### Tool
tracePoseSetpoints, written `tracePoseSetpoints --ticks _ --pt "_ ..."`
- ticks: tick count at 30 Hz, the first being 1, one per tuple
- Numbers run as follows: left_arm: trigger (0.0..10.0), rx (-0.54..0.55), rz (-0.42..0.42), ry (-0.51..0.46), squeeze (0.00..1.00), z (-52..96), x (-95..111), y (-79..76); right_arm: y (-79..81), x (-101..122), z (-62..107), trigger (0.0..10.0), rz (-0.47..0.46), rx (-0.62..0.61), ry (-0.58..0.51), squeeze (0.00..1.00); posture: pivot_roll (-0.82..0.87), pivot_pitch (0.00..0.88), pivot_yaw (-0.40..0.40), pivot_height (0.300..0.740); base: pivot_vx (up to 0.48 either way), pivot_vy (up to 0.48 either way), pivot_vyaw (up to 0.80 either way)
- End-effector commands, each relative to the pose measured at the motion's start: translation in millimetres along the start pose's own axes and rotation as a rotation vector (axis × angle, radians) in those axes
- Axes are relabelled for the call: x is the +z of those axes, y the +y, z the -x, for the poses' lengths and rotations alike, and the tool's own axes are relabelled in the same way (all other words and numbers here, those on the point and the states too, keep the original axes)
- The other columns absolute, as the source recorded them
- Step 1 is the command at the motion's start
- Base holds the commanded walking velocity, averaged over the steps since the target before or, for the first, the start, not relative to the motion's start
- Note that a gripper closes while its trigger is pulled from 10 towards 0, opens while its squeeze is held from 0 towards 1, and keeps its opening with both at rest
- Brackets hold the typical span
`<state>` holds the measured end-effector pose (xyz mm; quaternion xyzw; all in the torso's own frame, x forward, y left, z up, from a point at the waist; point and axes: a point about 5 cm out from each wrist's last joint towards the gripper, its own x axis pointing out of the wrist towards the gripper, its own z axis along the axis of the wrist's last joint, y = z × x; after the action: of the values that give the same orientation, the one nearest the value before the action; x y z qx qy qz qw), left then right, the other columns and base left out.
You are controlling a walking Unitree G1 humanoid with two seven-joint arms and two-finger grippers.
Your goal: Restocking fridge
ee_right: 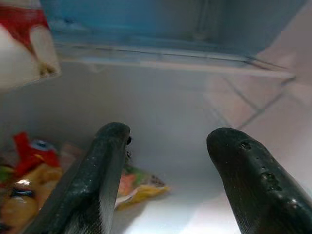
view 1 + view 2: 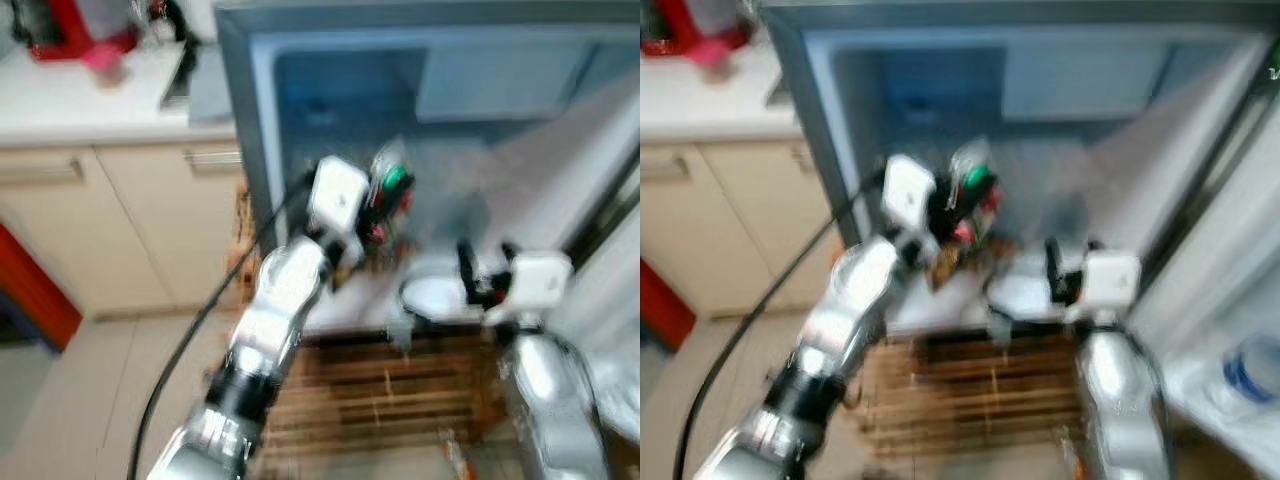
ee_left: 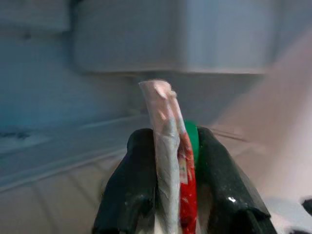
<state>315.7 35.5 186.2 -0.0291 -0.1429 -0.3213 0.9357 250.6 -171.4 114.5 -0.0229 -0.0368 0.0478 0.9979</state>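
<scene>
1. One flat red, green and clear packet (image 3: 171, 170) stands pinched between the left gripper's (image 2: 385, 205) closed fingers, inside the open fridge (image 2: 440, 90).
2. The right gripper (image 1: 168, 161) is spread open, empty, above a yellow bag (image 1: 29, 180) on the fridge floor.

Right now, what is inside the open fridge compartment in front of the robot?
On the fridge floor lie colourful snack packets. The left gripper holds a red and green packet inside. What the arms cover cannot be seen.

One fridge (image 2: 262, 150), several snack packets (image 3: 170, 170) (image 1: 29, 185), one bottle (image 2: 1250, 372).
</scene>
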Motion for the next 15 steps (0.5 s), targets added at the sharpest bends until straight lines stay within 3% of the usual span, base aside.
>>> tracePoseSetpoints --ticks 1,3,11,14,15 --pt "10.0 0.020 -0.016 -0.035 0.00 -7.7 12.0 -2.6 -5.1 2.7 0.7 10.0 0.010 -0.005 -0.004 0.00 -0.11 0.000 0.009 0.740 0.000 0.000 0.68" --pt "10.0 0.038 -0.029 -0.043 0.00 -8.2 15.2 -0.6 -4.3 2.3 1.2 10.0 0.003 -0.004 -0.001 0.00 -0.11 0.000 0.009 0.740 0.000 0.000 0.65" --pt "10.0 0.068 -0.076 -0.033 0.00 -17.8 19.0 -1.1 -1.3 -1.4 5.1 10.0 -0.013 0.005 0.019 0.00 -0.11 0.000 0.000 0.740 0.000 0.000 0.00" --pt "10.0 0.073 -0.065 -0.042 0.00 -27.7 23.3 -7.7 0.2 -1.9 6.2 10.0 -0.013 0.017 0.023 0.00 -0.12 0.000 -0.001 0.740 0.000 0.000 0.00" --pt "10.0 0.053 -0.056 -0.071 0.00 -35.7 30.5 -17.0 1.0 -1.7 7.4 10.0 -0.014 0.022 0.025 0.00 -0.12 0.000 -0.004 0.740 0.000 0.000 0.00"
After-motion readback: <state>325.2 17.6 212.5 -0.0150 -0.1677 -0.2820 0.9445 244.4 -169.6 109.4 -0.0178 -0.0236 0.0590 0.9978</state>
